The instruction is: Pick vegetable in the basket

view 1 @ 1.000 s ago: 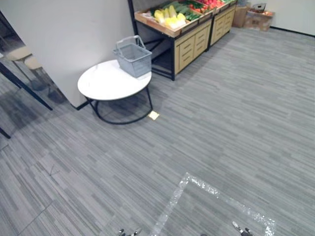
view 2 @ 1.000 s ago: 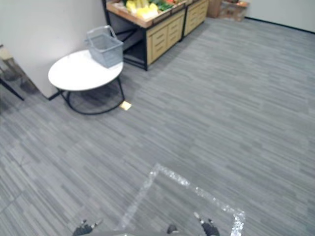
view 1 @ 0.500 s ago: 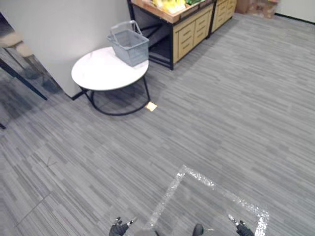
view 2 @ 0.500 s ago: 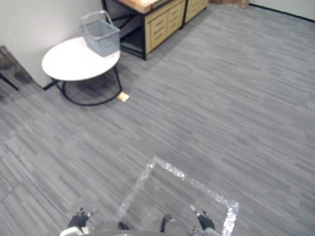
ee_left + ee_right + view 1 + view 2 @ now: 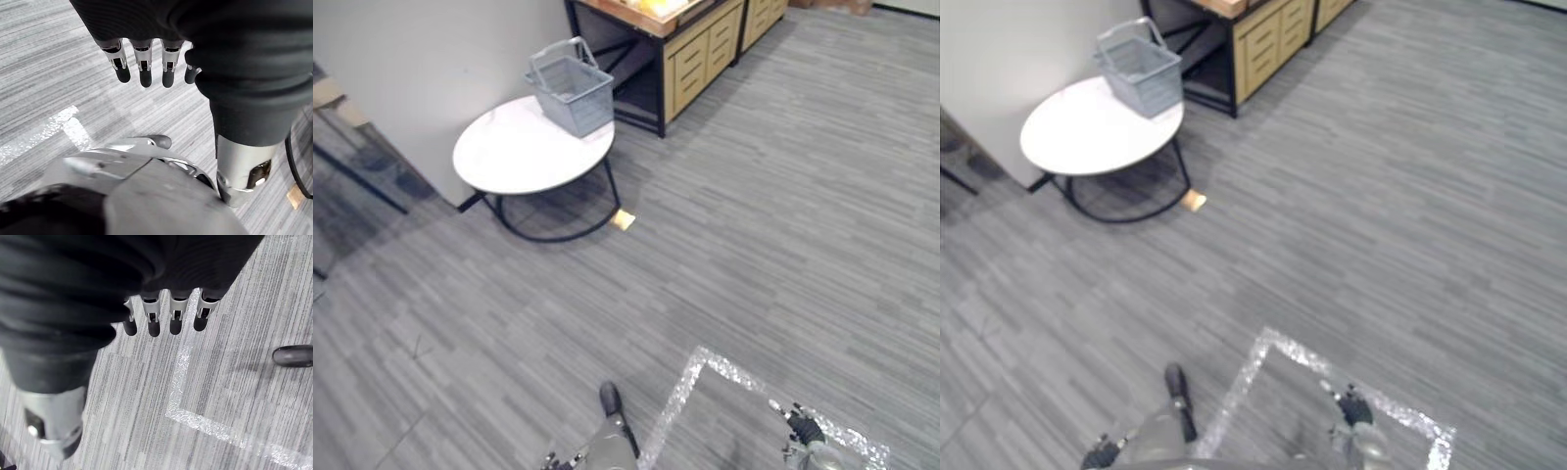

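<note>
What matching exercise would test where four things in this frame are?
Things:
1. basket
2. round table
3. tan scrap
4. left robot hand

Places or states:
a. on the floor by the table's black frame
b. on the white tabletop, at its far edge
c. open, fingers straight, holding nothing
d. next to the wooden stand

Pairs: 1-b, 2-d, 3-a, 4-c

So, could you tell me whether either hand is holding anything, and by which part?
Nothing is held: the left hand and right hand hang open, fingers straight; the basket sits on the table.
</note>
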